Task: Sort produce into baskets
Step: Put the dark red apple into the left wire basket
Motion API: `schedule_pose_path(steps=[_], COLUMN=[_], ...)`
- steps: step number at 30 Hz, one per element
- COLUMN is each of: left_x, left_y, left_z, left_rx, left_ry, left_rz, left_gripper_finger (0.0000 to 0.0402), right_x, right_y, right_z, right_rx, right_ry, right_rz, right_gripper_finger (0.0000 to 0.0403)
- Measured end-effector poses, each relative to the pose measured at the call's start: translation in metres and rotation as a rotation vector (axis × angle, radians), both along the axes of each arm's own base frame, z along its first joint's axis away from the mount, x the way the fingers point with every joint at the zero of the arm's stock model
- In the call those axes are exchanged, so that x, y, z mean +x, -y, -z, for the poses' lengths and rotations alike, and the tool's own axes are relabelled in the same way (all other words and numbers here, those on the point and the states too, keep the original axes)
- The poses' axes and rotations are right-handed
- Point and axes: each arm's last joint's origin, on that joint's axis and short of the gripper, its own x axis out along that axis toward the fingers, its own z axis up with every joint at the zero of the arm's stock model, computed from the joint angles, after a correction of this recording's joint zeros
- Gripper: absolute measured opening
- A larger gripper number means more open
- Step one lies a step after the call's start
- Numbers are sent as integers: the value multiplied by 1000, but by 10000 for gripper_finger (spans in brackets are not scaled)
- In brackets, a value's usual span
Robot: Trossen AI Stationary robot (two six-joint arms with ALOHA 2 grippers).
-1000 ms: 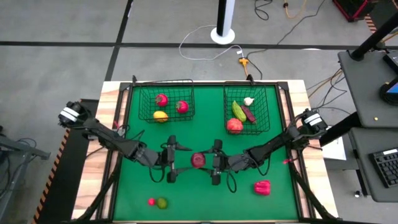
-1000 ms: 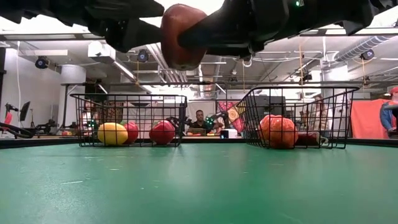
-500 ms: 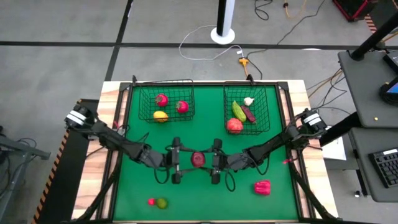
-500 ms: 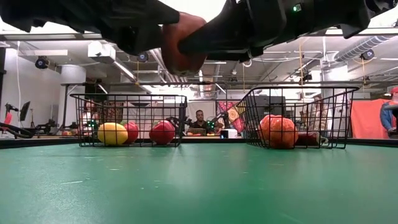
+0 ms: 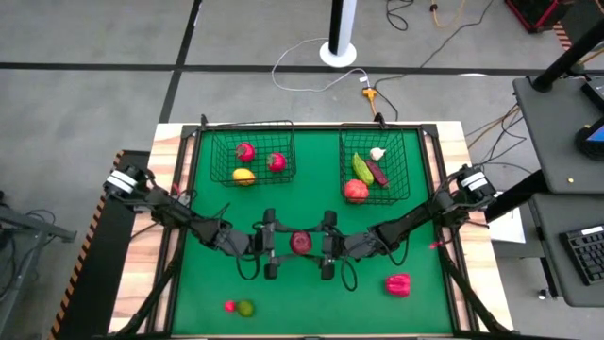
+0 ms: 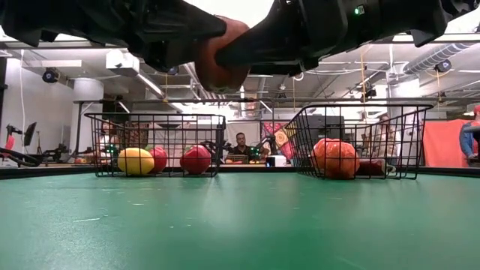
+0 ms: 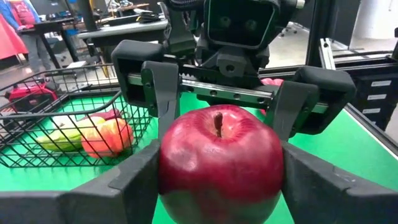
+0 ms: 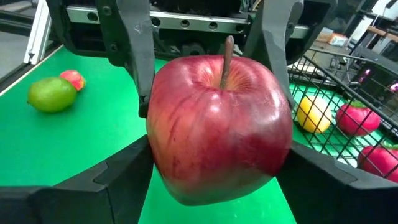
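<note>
A red apple (image 5: 300, 243) with a brown stem hangs in the air over the middle of the green table. My left gripper (image 5: 283, 244) reaches it from the table's left. My right gripper (image 5: 319, 244) reaches it from the right. Both are shut on the apple and face each other across it. At the far side stand two black wire baskets. The left basket (image 5: 215, 156) holds two red pieces and a yellow one. The right basket (image 5: 408, 165) holds garlic, a green oblong piece, a purple one and an orange-red one. My left gripper pinches the apple's left half between its two fingers (image 7: 134, 180), which lie on opposite flanks (image 7: 171, 168). It comes level from the table's left. The apple is upright, stem up, clear of the table. My right gripper pinches the apple's right half, its fingers (image 8: 118, 180) on opposite flanks (image 8: 163, 155). It comes level from the table's right. The apple (image 6: 221, 56) hangs high above the green surface.
A red pepper (image 5: 397, 284) lies on the table near the front right. A green lime (image 5: 246, 308) and a small red piece (image 5: 229, 305) lie together at the front left. Bare green surface lies between the grippers and the baskets.
My left gripper has moved toward the table's right, up to the apple, and its fingers now lie on the apple's sides. The apple and my right gripper have kept their place above the table.
</note>
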Motion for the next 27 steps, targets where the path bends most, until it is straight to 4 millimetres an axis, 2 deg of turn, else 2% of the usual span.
schedule_pose_path(steps=[13, 21, 27], left_x=[-1, -2, -4], left_y=[-1, -5, -6], left_z=[-3, -4, -8], left_rx=[-19, -13, -1], left_ry=[6, 24, 17], left_rz=[-12, -137, -158], left_gripper_finger=[254, 254, 255], right_x=[-1, -4, -7], right_y=[1, 5, 6], right_z=[-1, -12, -21], right_rx=[87, 135, 174], right_ry=[-9, 17, 34], right_rz=[32, 64, 70], right_gripper_finger=[329, 325, 332])
